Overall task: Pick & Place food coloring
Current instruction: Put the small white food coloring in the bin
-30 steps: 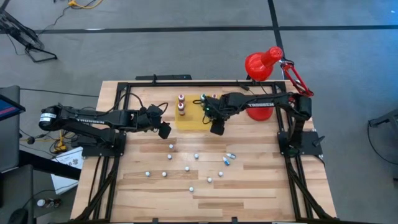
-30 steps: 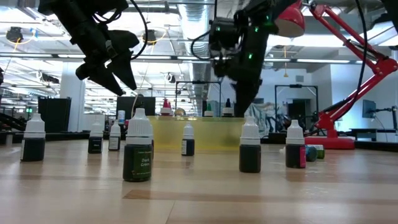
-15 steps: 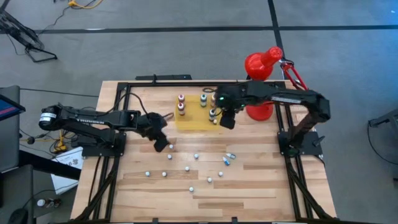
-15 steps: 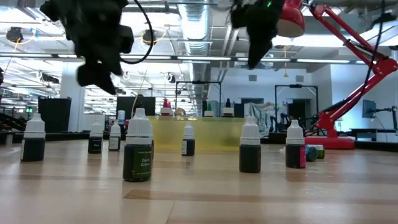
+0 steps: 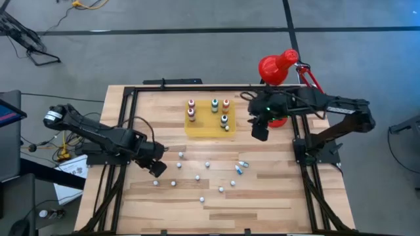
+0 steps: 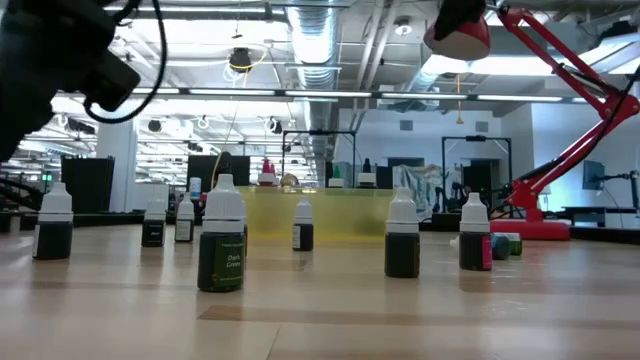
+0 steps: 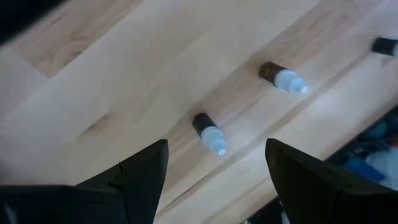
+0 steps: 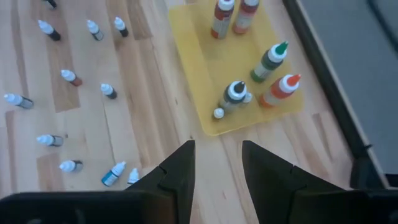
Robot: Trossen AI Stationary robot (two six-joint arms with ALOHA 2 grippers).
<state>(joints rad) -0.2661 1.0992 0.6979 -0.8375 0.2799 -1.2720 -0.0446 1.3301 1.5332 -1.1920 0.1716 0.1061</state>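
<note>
Left wrist view: a dropper bottle [image 7: 208, 132] lies on the table below the part-open left gripper [image 7: 214, 171] jaws. Right gripper [image 8: 217, 168], empty and part-open, has withdrawn from the yellow bin [image 8: 205, 74].

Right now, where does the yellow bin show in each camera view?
High view: yellow bin at upper centre, bottles standing in it.
Low view: a pale yellow band across the middle distance.
Left wrist view: not in it.
Right wrist view: at upper centre-right.
Shared landmark: the green-capped bottle in the bin.
</note>
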